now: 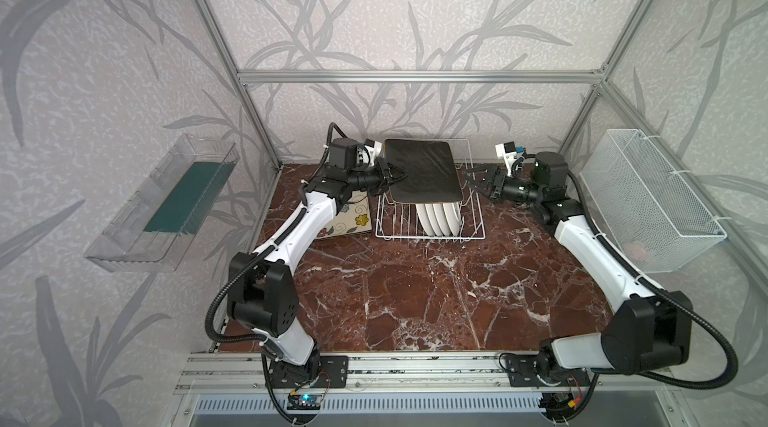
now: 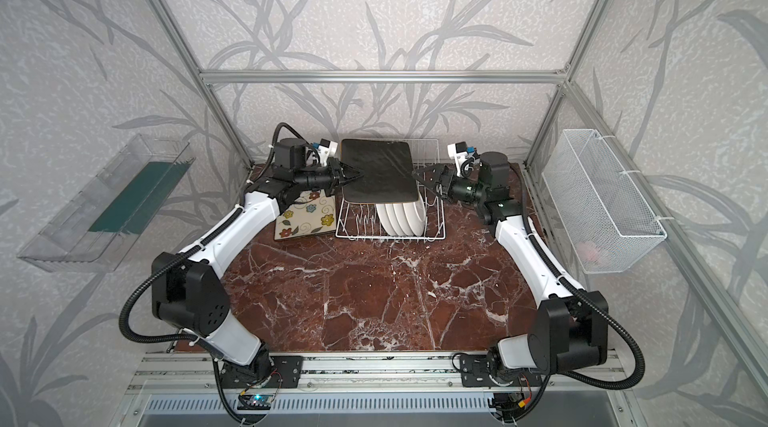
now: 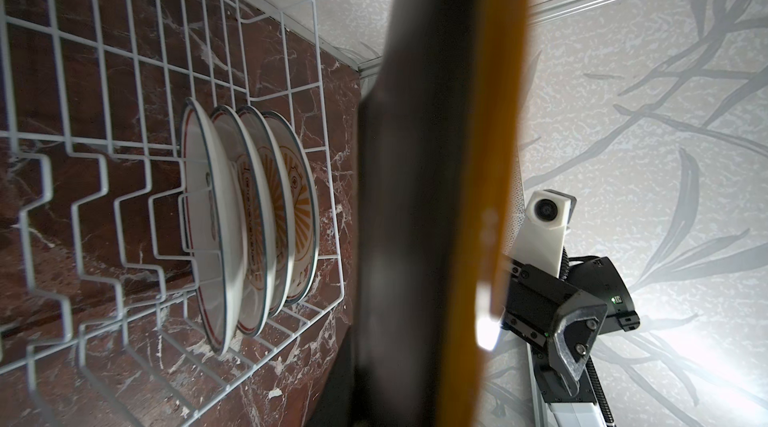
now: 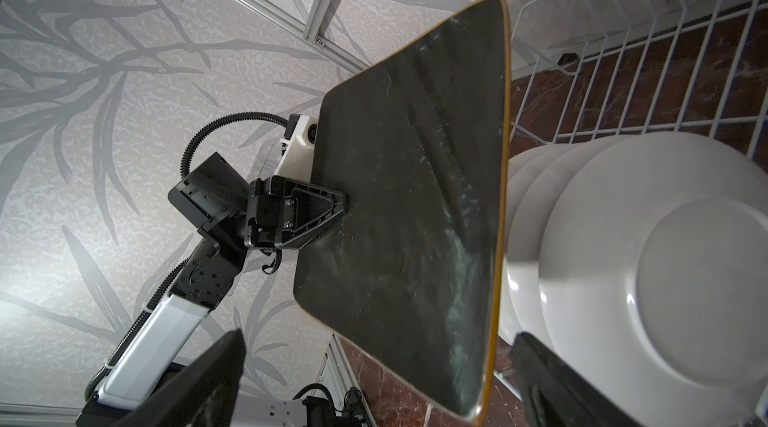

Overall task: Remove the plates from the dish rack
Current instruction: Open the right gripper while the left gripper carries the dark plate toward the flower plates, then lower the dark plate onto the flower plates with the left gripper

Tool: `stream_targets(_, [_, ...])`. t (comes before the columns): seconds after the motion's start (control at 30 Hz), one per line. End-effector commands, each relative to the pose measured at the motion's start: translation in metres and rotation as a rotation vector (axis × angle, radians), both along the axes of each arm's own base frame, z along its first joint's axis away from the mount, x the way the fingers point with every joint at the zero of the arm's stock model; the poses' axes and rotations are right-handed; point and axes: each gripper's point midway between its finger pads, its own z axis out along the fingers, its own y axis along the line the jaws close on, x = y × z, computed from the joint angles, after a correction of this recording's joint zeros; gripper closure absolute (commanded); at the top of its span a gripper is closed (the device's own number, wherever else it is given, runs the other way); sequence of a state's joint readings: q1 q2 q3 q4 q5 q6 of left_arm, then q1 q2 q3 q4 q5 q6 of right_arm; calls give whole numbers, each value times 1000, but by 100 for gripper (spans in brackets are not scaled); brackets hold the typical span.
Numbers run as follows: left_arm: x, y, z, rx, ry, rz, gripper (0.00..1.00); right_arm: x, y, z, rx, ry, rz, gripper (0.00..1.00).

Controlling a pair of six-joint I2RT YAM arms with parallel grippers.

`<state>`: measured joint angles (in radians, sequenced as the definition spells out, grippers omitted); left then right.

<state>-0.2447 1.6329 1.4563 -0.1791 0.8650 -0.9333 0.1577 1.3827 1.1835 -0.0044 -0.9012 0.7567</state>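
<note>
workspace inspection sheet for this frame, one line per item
Surface: marbled red-brown tabletop, no spills seen.
Job's things: black square plate held above the dish rack; four round white plates upright in it; flowered square plates flat on the table left of it.
Clutter: nothing seen.
Grippers: left gripper shut on the black plate's edge; right gripper open at the opposite edge, contact unclear.
Cables: black conduit loops at both arm bases, away from the rack.
Surroundings: clear tray on the left wall, mesh basket on the right wall, aluminium frame.
</note>
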Motion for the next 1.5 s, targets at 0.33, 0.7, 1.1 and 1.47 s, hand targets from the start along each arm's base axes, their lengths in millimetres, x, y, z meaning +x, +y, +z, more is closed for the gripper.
stream_targets(0.33, [-23, 71, 98, 49, -282, 33, 100, -46, -9, 30, -255, -312, 25, 1])
stream_targets(0.7, [-34, 133, 58, 246, -194, 102, 100, -66, 25, 25, -349, -419, 102, 1])
stream_targets(1.1, [-36, 191, 35, 353, -145, 200, 100, -76, 42, 15, -378, -415, 145, 1])
stream_targets(1.47, [-30, 218, -9, 492, -53, 203, 100, -76, 48, 10, -381, -401, 162, 1])
